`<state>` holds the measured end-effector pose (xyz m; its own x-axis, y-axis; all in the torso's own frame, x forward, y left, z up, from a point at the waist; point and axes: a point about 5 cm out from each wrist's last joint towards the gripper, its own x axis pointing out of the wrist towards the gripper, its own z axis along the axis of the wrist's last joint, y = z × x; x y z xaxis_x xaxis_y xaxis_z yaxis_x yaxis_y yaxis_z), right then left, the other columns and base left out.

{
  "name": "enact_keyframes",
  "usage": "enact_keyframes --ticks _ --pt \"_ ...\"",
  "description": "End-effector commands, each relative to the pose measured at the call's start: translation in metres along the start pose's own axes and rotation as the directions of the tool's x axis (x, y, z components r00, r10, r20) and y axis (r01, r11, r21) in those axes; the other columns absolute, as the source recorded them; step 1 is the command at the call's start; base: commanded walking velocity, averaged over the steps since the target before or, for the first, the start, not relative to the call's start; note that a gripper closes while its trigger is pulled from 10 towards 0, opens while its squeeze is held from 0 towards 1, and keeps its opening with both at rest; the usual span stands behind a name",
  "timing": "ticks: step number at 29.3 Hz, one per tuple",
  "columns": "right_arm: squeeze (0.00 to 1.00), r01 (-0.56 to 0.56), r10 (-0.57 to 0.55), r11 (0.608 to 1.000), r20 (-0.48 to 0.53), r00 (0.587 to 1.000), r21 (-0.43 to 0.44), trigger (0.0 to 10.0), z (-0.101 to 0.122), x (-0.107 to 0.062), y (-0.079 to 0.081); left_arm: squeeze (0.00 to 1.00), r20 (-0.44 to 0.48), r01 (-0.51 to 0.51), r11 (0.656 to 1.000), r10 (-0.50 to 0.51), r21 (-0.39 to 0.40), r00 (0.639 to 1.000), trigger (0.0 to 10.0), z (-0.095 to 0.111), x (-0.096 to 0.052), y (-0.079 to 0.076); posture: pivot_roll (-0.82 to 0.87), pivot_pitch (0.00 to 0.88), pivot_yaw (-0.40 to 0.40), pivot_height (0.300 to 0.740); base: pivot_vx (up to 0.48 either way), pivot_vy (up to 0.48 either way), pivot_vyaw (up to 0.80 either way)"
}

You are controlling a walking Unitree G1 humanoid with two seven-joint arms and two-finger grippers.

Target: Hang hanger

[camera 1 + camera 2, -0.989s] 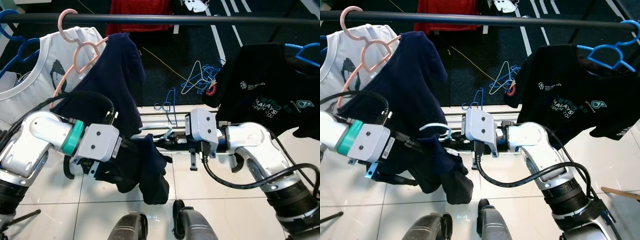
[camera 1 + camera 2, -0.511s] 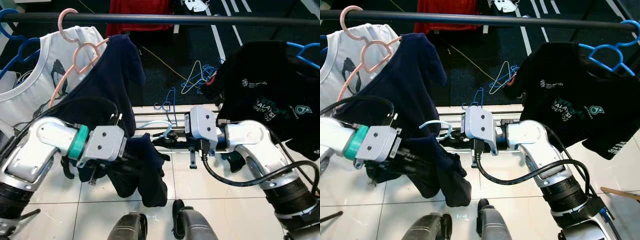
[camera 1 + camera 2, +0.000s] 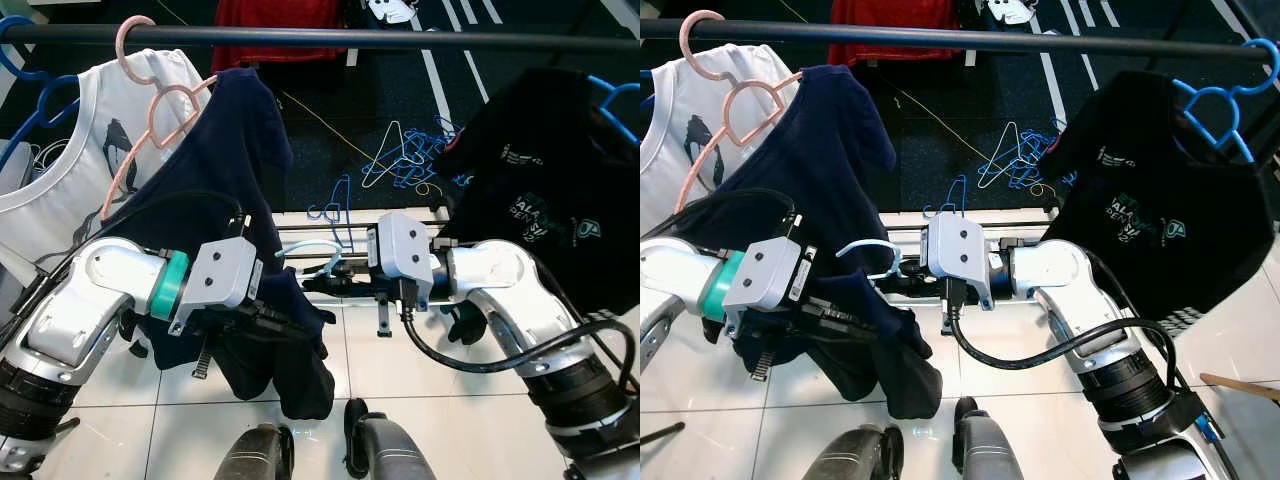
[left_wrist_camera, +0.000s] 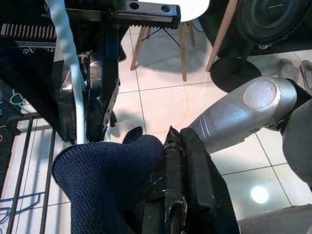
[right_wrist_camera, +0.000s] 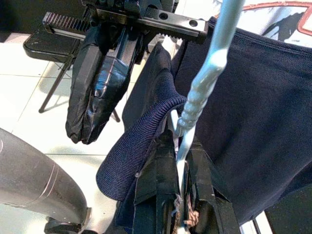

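Light blue hanger [image 3: 872, 252] at frame centre, below the rail [image 3: 940, 38], its neck clamped in the right gripper [image 5: 183, 195] with navy shirt [image 3: 830, 170] collar. Left gripper [image 4: 170, 195] closed but empty beside the navy fabric, lower left of centre.

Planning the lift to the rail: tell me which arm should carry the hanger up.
Right. The right gripper is shut on the pale blue hanger just below its hook, so it can probably steer the hook onto the rail. The left gripper holds nothing.
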<state>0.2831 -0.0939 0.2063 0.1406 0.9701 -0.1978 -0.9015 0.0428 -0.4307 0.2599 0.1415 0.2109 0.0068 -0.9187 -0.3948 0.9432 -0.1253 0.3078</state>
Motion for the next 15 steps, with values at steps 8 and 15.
enact_keyframes --ticks 8,15 --pt "0.00 -0.014 0.015 1.000 0.007 1.000 -0.026 10.0 0.002 0.000 0.000 1.00 -0.004 -0.030 0.998 0.030 0.056 1.000 10.0 0.019 -0.027 0.001 -0.02 0.169 0.066 0.740 0.000 0.000 0.00" --pt "0.00 -0.019 0.019 1.000 0.007 1.000 -0.024 10.0 0.001 0.001 0.001 1.00 -0.017 -0.037 0.996 0.038 0.085 0.999 10.0 0.033 -0.043 0.003 0.00 0.168 0.069 0.740 0.000 0.000 0.00"
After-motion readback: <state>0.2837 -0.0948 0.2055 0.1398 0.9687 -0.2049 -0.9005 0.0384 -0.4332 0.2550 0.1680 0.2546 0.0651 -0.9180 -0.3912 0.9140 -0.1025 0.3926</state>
